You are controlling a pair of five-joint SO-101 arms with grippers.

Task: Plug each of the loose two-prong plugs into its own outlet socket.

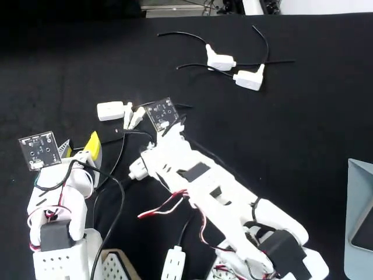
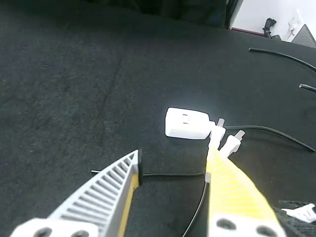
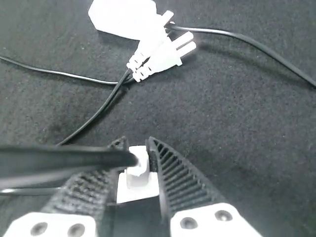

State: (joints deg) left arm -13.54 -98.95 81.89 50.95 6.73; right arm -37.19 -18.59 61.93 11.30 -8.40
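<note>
On the matte black table [image 1: 303, 146], the right gripper [image 3: 137, 144], with black ribbed fingers, is seen closed narrowly on a small white plug [image 3: 137, 170] with a black cord, near the white rectangular outlet socket [image 1: 109, 111]. The left gripper [image 2: 173, 157], with one yellow and one grey finger, is held partly open above a thin black cord [image 2: 168, 174], also near that socket. Two loose white two-prong plugs [image 1: 133, 116] are laid side by side just beside the socket's end, not plugged in.
</note>
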